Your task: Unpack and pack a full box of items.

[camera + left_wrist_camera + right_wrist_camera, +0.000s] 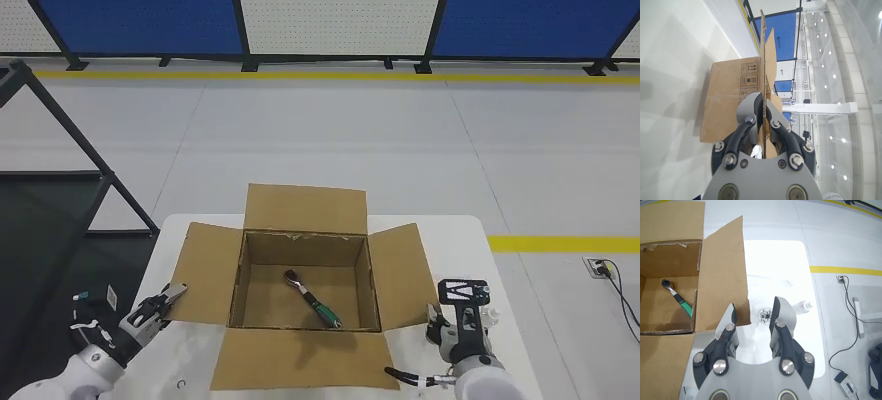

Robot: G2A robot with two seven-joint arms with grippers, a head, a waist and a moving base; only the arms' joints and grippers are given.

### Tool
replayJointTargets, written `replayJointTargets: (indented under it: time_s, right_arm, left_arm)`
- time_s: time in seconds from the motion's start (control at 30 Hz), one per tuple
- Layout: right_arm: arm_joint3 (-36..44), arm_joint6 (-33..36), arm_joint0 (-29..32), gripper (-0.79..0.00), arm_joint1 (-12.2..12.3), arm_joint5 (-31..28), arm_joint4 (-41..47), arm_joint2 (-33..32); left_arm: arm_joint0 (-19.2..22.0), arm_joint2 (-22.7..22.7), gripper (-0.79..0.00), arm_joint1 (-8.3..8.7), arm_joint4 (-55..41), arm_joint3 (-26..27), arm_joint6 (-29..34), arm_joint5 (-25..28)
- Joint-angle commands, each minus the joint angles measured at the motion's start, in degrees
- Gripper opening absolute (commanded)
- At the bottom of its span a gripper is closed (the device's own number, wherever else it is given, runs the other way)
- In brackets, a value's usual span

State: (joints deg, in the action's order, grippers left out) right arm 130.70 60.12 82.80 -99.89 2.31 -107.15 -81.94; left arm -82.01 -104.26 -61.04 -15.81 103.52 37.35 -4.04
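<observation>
Seemingly late in unpacking, the left gripper (763,106) is clamped on the left flap (762,56) of the cardboard box (265,300) mid-table (776,256), where a ratchet wrench (312,300) lies alone, and the right gripper (754,306), jaws spread near the table's right edge, must clear the right flap (723,275) to reach it.

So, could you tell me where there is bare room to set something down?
Bare: the box floor either side of the ratchet, and the table beside the right flap, toward its far corner. Crowded: around the open right gripper, where a small bottle and round part lie.
</observation>
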Motion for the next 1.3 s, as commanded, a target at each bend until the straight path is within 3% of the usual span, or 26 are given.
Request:
replayJointTargets:
  time_s: [0.0, 0.2, 0.4, 0.6, 0.77, 1.03, 1.2, 1.23, 1.27]
  right_arm:
    - [-0.63, 0.63, -0.09, -0.323, 0.1, -0.28, 0.76, -0.75]
    - [-0.56, 0.09, 0.49, -0.296, 0.43, -0.43, 4.88, -3.63]
    - [1.24, -2.11, 2.79, -0.394, 0.82, -0.05, 9.13, -6.45]
    - [1.71, -1.93, 3.83, -0.385, 1.28, -0.71, 10.18, -7.68]
    - [-1.45, 0.53, 1.95, -0.332, 1.76, -2.66, 10.29, -8.54]
    - [-10.0, 4.07, -2.32, -0.099, 2.56, -5.69, 10.29, -9.49]
    - [-13.79, 5.12, -3.75, -0.086, 3.06, -7.23, 11.07, -10.27]
    - [-14.39, 5.25, -3.88, -0.095, 3.15, -7.22, 11.11, -10.46]
    - [-14.92, 5.28, -4.09, -0.095, 3.23, -7.03, 11.13, -10.61]
  left_arm:
    - [0.72, 0.29, -0.785, 0.11, 0.35, -0.57, 0.63, -0.06]
    - [2.98, 1.01, -0.785, 0.39, 1.22, -2.48, 1.5, -0.39]
    - [4.61, 1.86, -0.785, 0.59, 1.76, -3.97, 1.86, -0.51]
    - [5.82, 2.71, -0.785, 0.75, 2.12, -5.11, 1.93, -0.66]
    - [6.57, 3.26, -0.785, 0.88, 2.3, -5.65, 2.08, -0.67]
    - [7.12, 3.46, -0.785, 1.2, 3.1, -6.4, 3.12, -0.24]
    - [7.74, 3.55, -0.785, 1.46, 3.22, -7.21, 4.55, -0.31]
    - [7.84, 3.59, -0.551, 1.5, 3.28, -7.27, 4.71, -0.38]
    - [7.91, 3.62, -0.215, 1.54, 3.32, -7.36, 4.79, -0.49]
